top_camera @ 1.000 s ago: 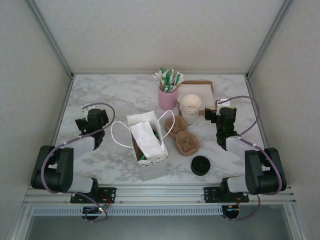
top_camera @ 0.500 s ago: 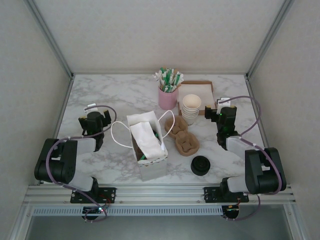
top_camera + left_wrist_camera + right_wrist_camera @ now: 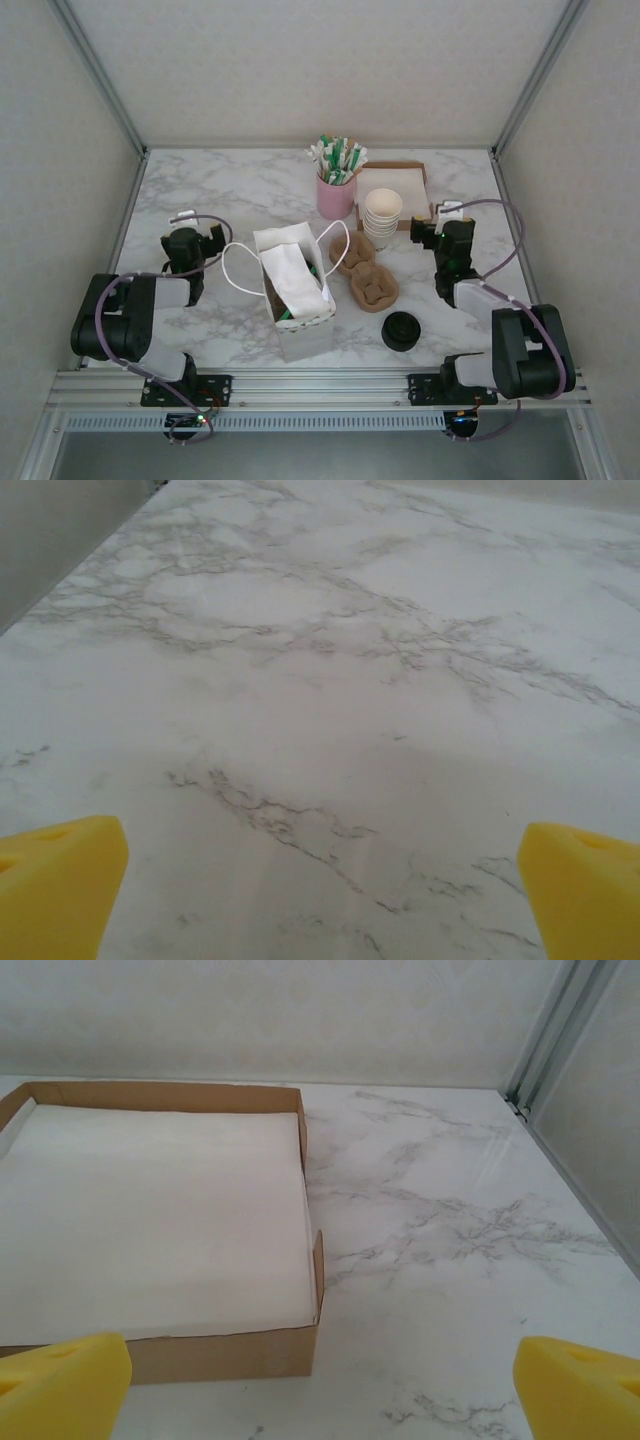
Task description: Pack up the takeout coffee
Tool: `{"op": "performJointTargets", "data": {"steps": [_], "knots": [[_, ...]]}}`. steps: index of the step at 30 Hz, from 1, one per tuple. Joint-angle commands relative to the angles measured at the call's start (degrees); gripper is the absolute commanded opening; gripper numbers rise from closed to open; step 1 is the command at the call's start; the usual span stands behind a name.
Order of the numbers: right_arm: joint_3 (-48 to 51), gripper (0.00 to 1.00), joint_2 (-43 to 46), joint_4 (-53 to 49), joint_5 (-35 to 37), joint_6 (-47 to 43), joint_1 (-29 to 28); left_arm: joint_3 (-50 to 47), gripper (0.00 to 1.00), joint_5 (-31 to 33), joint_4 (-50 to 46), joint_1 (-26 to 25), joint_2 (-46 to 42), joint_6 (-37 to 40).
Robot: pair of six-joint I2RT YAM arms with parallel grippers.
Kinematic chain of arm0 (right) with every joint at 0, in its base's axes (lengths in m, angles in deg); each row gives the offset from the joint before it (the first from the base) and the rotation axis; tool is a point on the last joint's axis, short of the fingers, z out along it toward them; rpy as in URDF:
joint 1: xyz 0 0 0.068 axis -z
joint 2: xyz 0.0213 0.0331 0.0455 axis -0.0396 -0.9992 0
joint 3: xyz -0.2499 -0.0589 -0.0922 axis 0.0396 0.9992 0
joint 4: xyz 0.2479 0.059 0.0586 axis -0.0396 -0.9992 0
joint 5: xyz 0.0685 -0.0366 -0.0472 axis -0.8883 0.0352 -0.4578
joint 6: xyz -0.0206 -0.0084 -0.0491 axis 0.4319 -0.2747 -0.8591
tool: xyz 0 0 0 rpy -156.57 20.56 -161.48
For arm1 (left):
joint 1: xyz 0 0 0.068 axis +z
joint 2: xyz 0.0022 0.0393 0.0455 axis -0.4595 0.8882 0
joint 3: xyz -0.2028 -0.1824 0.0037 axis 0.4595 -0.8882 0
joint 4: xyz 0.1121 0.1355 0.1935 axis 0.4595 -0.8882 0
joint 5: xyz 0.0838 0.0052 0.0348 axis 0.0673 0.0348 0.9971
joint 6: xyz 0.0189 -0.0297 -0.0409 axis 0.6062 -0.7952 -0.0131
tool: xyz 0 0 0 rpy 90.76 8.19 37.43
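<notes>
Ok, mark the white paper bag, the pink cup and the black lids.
white paper bag (image 3: 305, 340), top external view, on its near front wall.
pink cup (image 3: 335, 198), top external view, on its side wall.
black lids (image 3: 400, 330), top external view, on the top lid.

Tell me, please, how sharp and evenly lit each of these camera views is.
Top external: soft, even light, the white paper bag sharp. Left wrist: the marble tabletop looks soft, a dim shadow band crossing it. Right wrist: white paper in the brown cardboard tray is nearly washed out.

place: robot test booth | evidence: aluminium frame (image 3: 98, 75), plain white walls (image 3: 320, 70), marble-look table (image 3: 240, 190)
</notes>
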Motion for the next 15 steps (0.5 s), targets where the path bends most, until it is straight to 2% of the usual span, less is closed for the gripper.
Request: {"op": "performJointTargets", "data": {"steps": [1,6,14,15], "knots": [[2.7,0.99,0.2,2.1,-1.1,1.2,0.4,-0.6,1.0,-2.3,3.4,0.5,0.5,0.7],[5.6,0.99,-5.6,10.6,-0.7,1.8,0.3,-0.5,1.0,-2.4,3.5,0.5,0.5,0.6],[4.8,0.99,-14.1,17.4,-1.9,1.6,0.8,-0.5,1.0,-2.4,3.5,0.5,0.5,0.6],[4.2,0.99,-13.1,13.9,-2.5,2.1,1.2,-0.5,1.0,-2.3,3.4,0.4,0.5,0.6]]}}
